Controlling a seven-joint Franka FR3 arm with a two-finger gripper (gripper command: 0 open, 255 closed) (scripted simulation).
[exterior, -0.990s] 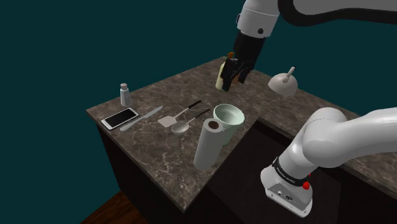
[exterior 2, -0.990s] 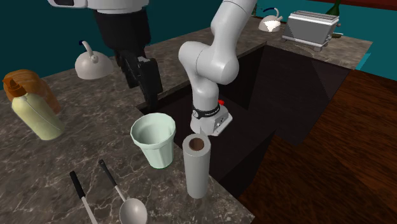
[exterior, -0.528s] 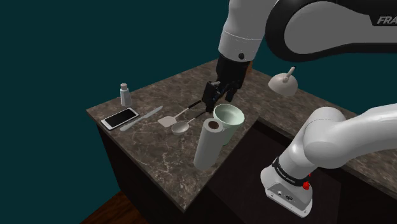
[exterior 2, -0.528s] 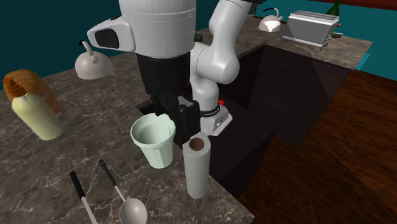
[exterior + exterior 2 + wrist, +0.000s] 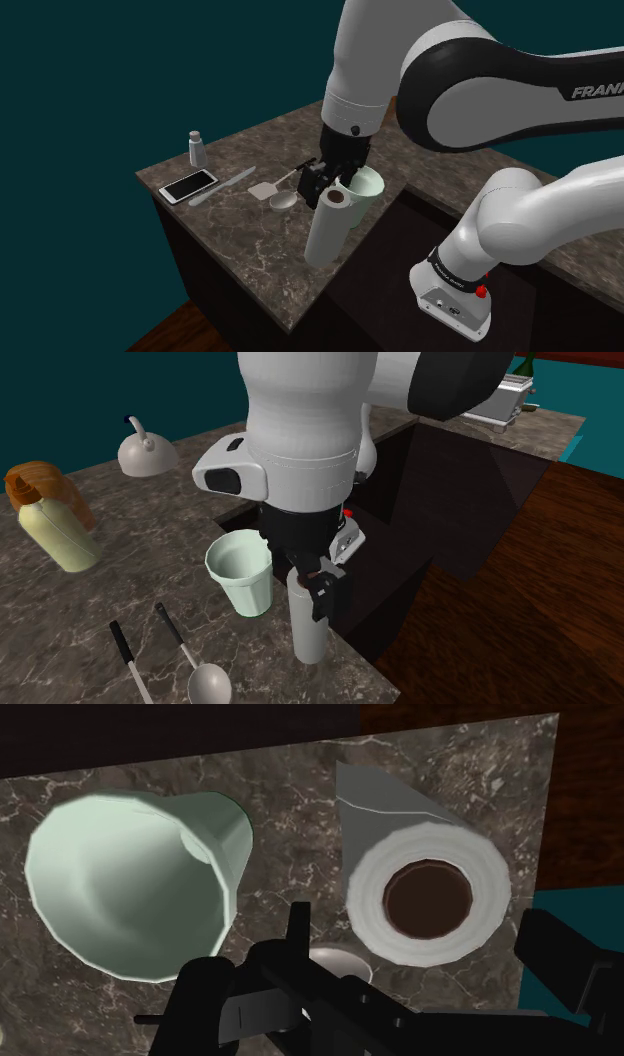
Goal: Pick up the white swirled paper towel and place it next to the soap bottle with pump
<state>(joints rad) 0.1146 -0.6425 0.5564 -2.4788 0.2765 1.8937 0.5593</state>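
Black pincer [image 5: 375,966], its fingers spread, hangs at the top of the upright white paper towel roll [image 5: 430,899], whose brown core faces it. The roll stands at the stone counter's [image 5: 250,240] edge. Just beside it, a pale green cup [image 5: 242,572] shows only its own inner wall. A cream bottle [image 5: 55,532] lies well apart.

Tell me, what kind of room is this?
Probably a kitchen: a marbled counter holds a kettle, a spoon, a cup and a paper towel roll.
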